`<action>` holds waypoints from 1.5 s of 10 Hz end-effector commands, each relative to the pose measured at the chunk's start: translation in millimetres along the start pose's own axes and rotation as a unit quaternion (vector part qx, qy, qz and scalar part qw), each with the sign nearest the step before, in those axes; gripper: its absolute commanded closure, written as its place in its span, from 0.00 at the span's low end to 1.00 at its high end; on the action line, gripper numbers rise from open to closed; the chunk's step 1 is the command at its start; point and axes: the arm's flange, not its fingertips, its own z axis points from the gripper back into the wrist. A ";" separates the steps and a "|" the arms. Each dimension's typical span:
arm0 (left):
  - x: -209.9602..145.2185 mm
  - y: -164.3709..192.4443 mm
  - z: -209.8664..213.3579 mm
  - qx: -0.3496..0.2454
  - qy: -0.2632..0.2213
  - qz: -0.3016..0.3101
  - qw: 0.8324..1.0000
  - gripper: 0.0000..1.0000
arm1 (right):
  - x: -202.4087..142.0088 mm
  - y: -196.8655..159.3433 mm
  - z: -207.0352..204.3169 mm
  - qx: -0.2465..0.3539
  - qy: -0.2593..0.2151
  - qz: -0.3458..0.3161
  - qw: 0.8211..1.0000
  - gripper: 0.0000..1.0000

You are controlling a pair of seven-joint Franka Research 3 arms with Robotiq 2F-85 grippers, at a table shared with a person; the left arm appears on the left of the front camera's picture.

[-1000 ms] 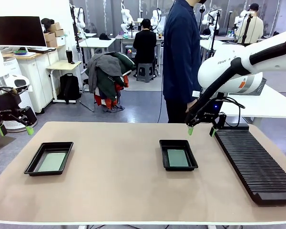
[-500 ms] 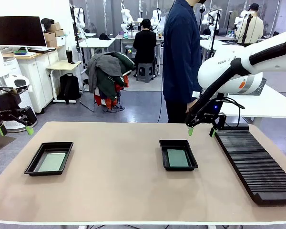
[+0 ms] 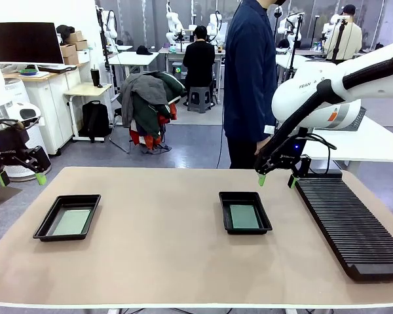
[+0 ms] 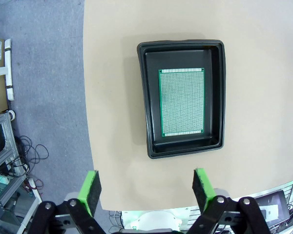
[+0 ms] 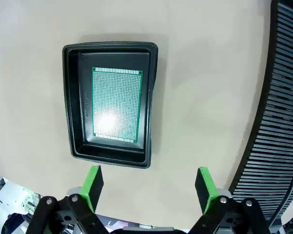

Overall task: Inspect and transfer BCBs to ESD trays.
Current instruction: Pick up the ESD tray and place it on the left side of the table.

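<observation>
Both hands, left hand (image 4: pixel 144 189) and right hand (image 5: pixel 148 189), hang wide open and empty
One BCB (image 4: pixel 182 102) lies flat in each ESD tray (image 4: pixel 149 122); check each board squarely from above, without touching the rims

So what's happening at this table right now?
Nothing is being handled. Each of the two black ESD trays, left tray and middle tray, has one green BCB lying flat in it, left board and middle board. The left gripper and right gripper hang open and empty above the table. A long black slotted rack sits at the right. A person stands at the far side.
</observation>
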 end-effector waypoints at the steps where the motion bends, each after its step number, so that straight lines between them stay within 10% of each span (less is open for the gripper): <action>1: -0.6 -0.5 -2.7 -0.004 -0.003 0.002 1.000 0.00 | -1.2 1.0 -1.9 0.007 0.001 0.001 1.000 0.00; 7: 0.0 0.0 0.0 0.000 0.000 0.000 1.000 0.00 | -1.2 1.0 -1.9 0.007 0.001 0.001 1.000 0.00; 15: 28.4 -206.3 50.4 0.036 0.002 -0.015 0.999 0.00 | -45.6 -116.4 -16.7 0.173 -0.031 -0.014 0.984 0.00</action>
